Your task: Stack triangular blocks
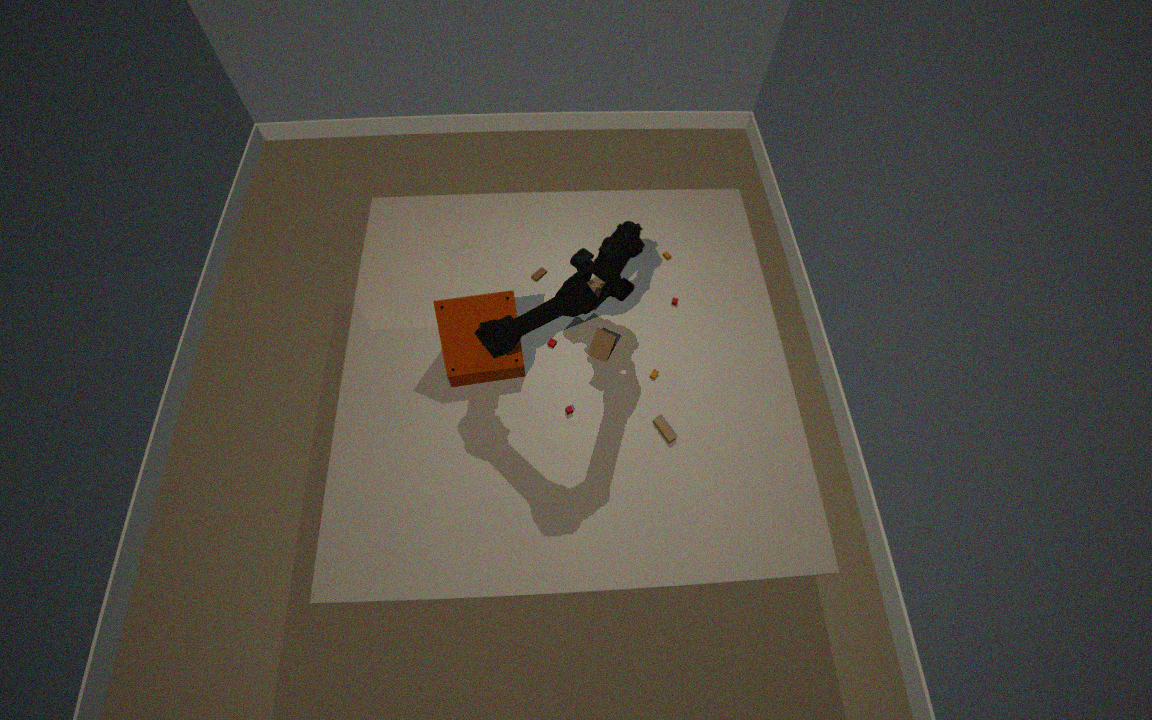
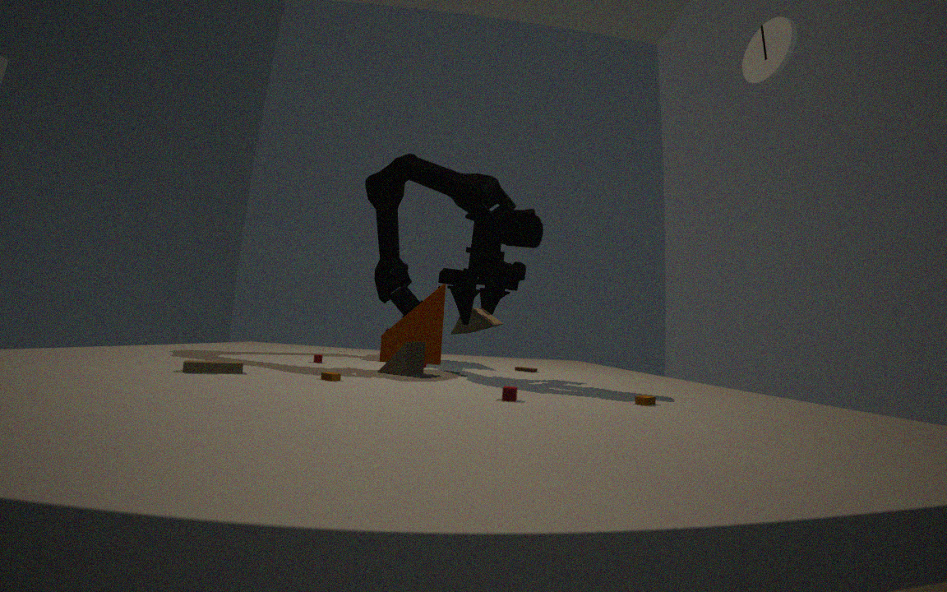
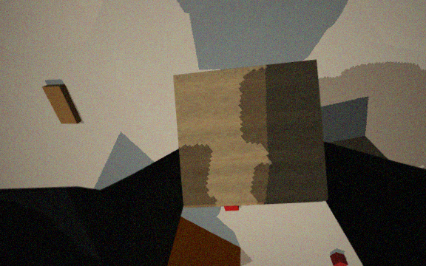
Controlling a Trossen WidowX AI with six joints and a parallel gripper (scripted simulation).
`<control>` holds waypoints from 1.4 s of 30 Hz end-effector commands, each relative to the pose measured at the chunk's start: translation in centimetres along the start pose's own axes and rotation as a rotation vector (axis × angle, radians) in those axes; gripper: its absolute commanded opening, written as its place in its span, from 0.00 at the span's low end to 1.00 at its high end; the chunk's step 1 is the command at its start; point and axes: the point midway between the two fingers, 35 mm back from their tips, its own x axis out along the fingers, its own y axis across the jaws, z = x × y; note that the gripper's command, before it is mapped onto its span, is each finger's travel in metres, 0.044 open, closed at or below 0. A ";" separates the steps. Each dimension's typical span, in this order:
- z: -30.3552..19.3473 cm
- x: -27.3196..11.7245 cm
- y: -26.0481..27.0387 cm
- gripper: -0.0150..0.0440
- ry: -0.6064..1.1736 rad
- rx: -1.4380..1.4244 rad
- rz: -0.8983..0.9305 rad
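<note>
My gripper (image 1: 596,286) (image 2: 477,317) (image 3: 245,150) is shut on one tan triangular block (image 1: 595,283) (image 2: 478,321) (image 3: 224,122), with a finger on each end. The held block is clear of the table and looks tilted in the exterior view. The other triangular block (image 1: 602,343) (image 2: 404,359) (image 3: 366,145) rests on the table, lower than the held one. It is left of the held block in the exterior view and partly hidden behind a finger in the wrist view. The two blocks are apart.
An orange box (image 1: 464,344) (image 2: 418,327) (image 3: 205,247) stands at the arm's base. Wooden planks (image 1: 664,428) (image 1: 539,274) (image 2: 213,367) (image 3: 59,105) lie on the table (image 1: 437,519). Small red cubes (image 1: 568,410) (image 1: 674,301) (image 2: 509,394) and yellow pieces (image 1: 653,374) (image 2: 644,400) lie around the blocks.
</note>
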 end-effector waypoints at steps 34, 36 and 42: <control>-2.0 -0.1 -0.3 0.25 -0.508 -0.224 -0.051; -2.1 -0.2 -0.3 0.25 -0.525 -0.231 -0.059; -2.6 -0.4 -0.8 0.25 -0.527 -0.233 -0.059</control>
